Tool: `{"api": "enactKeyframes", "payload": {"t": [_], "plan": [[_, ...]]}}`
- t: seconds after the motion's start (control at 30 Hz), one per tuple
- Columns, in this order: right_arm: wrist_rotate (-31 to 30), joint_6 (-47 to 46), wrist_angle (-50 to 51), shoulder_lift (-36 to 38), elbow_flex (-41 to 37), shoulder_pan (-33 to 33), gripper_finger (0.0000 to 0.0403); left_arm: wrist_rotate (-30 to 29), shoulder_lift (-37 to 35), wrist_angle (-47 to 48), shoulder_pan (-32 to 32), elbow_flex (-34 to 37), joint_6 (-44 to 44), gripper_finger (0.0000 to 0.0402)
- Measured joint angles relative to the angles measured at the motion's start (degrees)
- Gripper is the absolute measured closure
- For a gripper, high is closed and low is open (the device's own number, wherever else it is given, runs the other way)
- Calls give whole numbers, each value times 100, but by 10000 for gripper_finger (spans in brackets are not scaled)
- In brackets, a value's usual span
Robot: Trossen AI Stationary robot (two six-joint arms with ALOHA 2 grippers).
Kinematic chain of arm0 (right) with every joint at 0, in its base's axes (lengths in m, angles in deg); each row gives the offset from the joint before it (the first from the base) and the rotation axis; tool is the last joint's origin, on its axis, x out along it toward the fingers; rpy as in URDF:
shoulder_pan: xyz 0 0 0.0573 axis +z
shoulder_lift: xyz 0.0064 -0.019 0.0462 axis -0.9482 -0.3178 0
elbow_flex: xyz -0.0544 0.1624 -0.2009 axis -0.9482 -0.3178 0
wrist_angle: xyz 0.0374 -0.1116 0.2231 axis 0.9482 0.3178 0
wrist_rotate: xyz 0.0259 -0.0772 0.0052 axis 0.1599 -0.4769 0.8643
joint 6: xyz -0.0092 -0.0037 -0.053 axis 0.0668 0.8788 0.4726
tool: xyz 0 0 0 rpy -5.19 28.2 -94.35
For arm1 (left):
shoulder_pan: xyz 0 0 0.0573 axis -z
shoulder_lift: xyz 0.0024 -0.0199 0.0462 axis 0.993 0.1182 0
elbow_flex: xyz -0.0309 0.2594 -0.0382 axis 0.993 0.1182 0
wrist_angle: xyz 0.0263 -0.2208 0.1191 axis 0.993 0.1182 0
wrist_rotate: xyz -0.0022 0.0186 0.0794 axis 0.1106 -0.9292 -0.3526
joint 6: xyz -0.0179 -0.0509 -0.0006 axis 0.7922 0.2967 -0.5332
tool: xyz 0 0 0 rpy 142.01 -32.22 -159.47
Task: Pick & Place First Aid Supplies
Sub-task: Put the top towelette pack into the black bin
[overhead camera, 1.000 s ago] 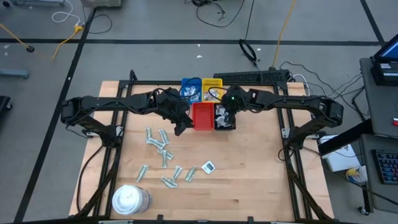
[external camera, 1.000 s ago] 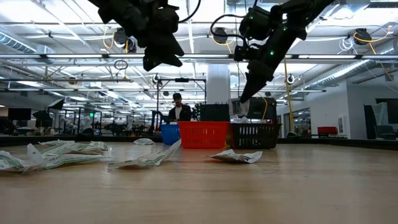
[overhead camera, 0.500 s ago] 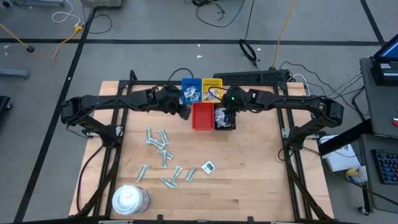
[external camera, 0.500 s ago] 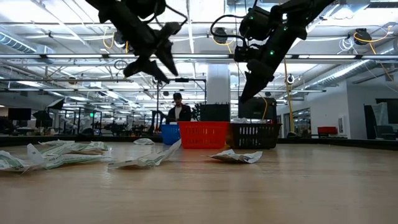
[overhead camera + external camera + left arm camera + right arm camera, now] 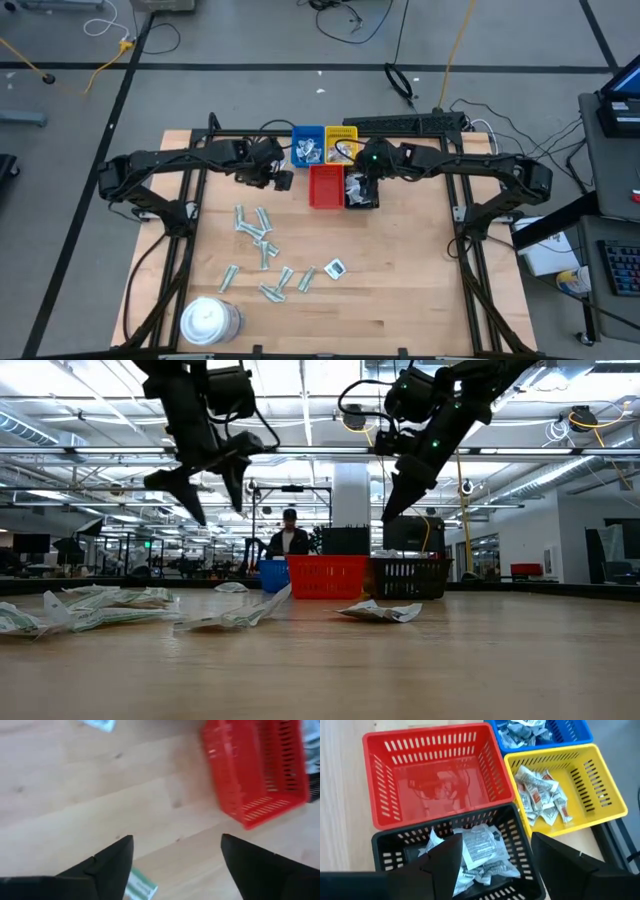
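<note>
Across the wooden table, which stands in a large open hall with ceiling pipes and a person visible far behind, four baskets sit clustered at the far middle edge. The red tray is bare inside and lies just right of the left gripper, whose fingers are spread and grasp nothing above bare wood. The right gripper hangs directly over the black tray, its jaws parted and released; white printed packets lie heaped right below it, their fine print too small to read. Beyond it, the yellow tray holds white packets with red marks, also unreadable, and the blue tray holds crumpled white ones. Nearer the front edge than either gripper, pale grey-green strips lie scattered, a white square packet beside them. Broad clear wood remains to the right of this scatter. A round white tub stands at the near left corner.
</note>
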Motion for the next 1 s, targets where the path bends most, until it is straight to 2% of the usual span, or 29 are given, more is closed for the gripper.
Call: {"api": "enactKeyframes", "payload": {"t": [0.2,0.43,0.73,0.9,1.0], "plan": [[0,159,-26,0,0,0,173,29,112,-90,-312,4,518,81],[7,542,-9,0,0,0,172,-26,445,-268,-944,2,694,117],[22,858,-14,0,0,1,171,282,1070,-1275,-1397,0,565,150],[24,1020,-9,0,0,0,171,256,1504,-1227,-1534,-172,787,151],[24,1116,-7,0,0,2,173,-57,1752,-979,-1598,-567,808,151]]}}
